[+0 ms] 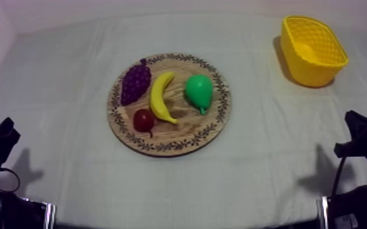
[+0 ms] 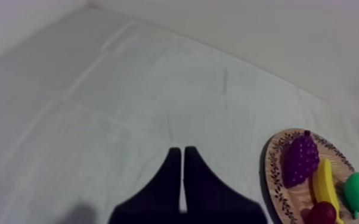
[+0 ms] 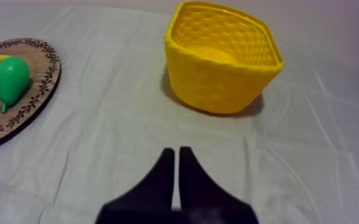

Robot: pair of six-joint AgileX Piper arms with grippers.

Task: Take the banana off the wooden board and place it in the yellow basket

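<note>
The banana (image 1: 160, 97) lay on the board (image 1: 219, 116), near its middle, between the grapes (image 1: 135, 82) on one side and the pear (image 1: 199, 91) on the other. Its lower end was just beside the small red fruit (image 1: 143, 119), which sat at the near edge of the board. A ring of dark leaf pattern ran round the board's rim.

The basket (image 1: 308, 70) stood upright on the cloth (image 1: 271, 170) at the far right of the table, well apart from the board.

The left gripper (image 2: 182, 156) hung over bare cloth to the left of the board, its fingers together as a narrow wedge and holding nothing. The right gripper (image 3: 176, 154) hung over the cloth in front of the basket, with the board's pear side off to its left. Its fingers were likewise pressed together with nothing between them. Both arms sat low at the near corners of the table.
</note>
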